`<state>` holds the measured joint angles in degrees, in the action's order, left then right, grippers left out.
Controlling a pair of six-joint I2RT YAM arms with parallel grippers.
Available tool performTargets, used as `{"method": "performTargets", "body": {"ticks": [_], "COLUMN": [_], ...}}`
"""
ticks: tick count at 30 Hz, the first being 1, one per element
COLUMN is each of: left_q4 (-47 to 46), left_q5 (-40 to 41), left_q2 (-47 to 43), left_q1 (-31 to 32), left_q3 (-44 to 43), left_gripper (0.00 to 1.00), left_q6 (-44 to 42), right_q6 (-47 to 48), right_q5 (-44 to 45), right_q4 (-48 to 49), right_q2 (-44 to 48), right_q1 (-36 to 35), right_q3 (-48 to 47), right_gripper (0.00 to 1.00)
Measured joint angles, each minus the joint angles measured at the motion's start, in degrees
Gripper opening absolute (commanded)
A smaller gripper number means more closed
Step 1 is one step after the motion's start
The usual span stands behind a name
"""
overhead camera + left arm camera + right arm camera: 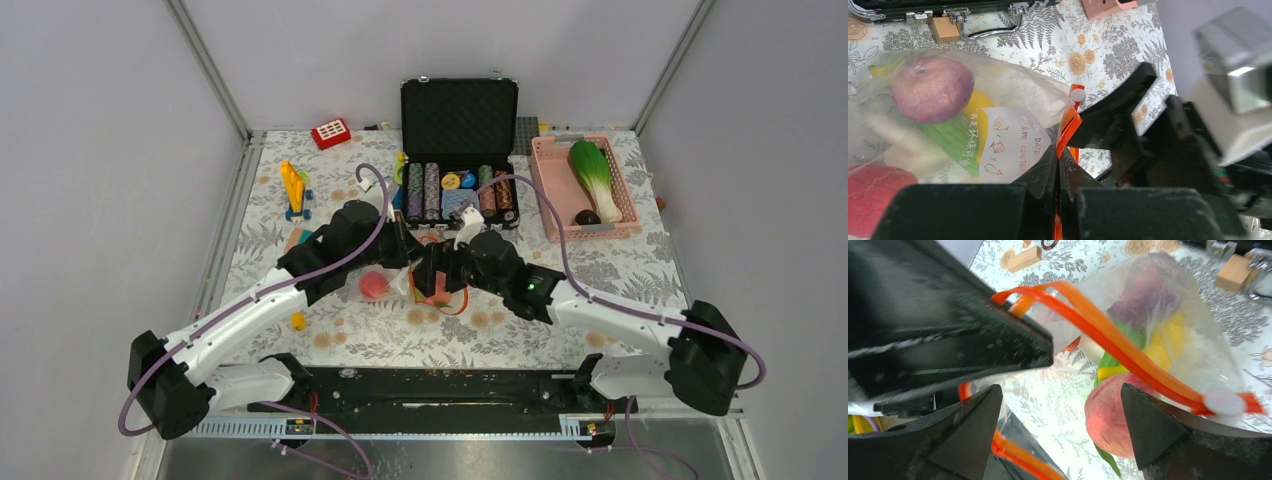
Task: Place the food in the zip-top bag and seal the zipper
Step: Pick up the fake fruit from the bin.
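Observation:
The clear zip-top bag [1013,95] lies at the table's middle between both grippers. Inside it are a purple ball [932,89], a yellow banana [977,102], a green piece [950,137] and a red round fruit [873,190]. My left gripper [1058,165] is shut on the orange-red zipper [1068,125], just below its white slider [1077,95]. My right gripper [1060,425] is open, its fingers either side of the bag's mouth near the red fruit [1108,415]. The zipper [1108,335] crosses above it. A green-white cabbage [595,180] lies in the pink basket [548,200].
An open black case of poker chips [458,150] stands just behind the bag. Building blocks [293,190] and a red block [331,133] sit at the back left. A small yellow piece [298,321] lies front left. A dark round item [587,217] is in the basket.

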<state>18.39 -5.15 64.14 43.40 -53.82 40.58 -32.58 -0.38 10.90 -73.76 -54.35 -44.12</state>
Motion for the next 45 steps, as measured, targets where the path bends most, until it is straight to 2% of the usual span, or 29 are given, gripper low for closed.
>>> {"method": "performTargets", "body": {"ticks": [6, 12, 16, 21, 27, 32, 36, 45], "left_q4": [0.0, -0.1, -0.1, -0.2, -0.4, -0.7, -0.9, -1.3], "left_q5": [0.7, 0.7, 0.7, 0.6, 0.6, 0.4, 0.3, -0.2], "left_q2": [-0.4, -0.3, -0.2, 0.3, 1.3, 1.9, 2.4, 3.0], "left_q1": [0.0, 0.1, 0.1, 0.1, 0.1, 0.1, 0.1, 0.1], "left_q3": [0.0, 0.0, 0.0, 0.0, 0.0, 0.0, 0.0, 0.0], "left_gripper": [0.00, 0.00, 0.00, 0.00, 0.00, 0.00, 0.00, 0.00], "left_q6": [0.0, 0.0, -0.1, -0.3, -0.7, -0.7, -0.7, -1.1], "right_q6": [4.5, 8.4, 8.7, 9.2, 11.8, 12.1, 11.0, 7.5], "right_q5": [4.3, 21.4, 28.1, 29.3, 29.2, 28.9, 28.2, 26.2], "right_q4": [-6.2, -15.5, -25.3, -37.3, -47.1, -52.7, -56.1, -58.2], "right_q2": [11.8, 25.4, 25.9, 15.0, -7.8, -27.5, -38.2, -43.8], "right_q1": [-0.2, 0.1, 7.6, 24.4, 38.1, 43.7, 46.9, 51.4], "right_q3": [0.6, 2.0, -0.9, -12.5, -32.1, -47.7, -55.8, -58.0], "right_gripper": [1.00, 1.00, 1.00, 1.00, 1.00, 1.00, 1.00, 1.00]}}
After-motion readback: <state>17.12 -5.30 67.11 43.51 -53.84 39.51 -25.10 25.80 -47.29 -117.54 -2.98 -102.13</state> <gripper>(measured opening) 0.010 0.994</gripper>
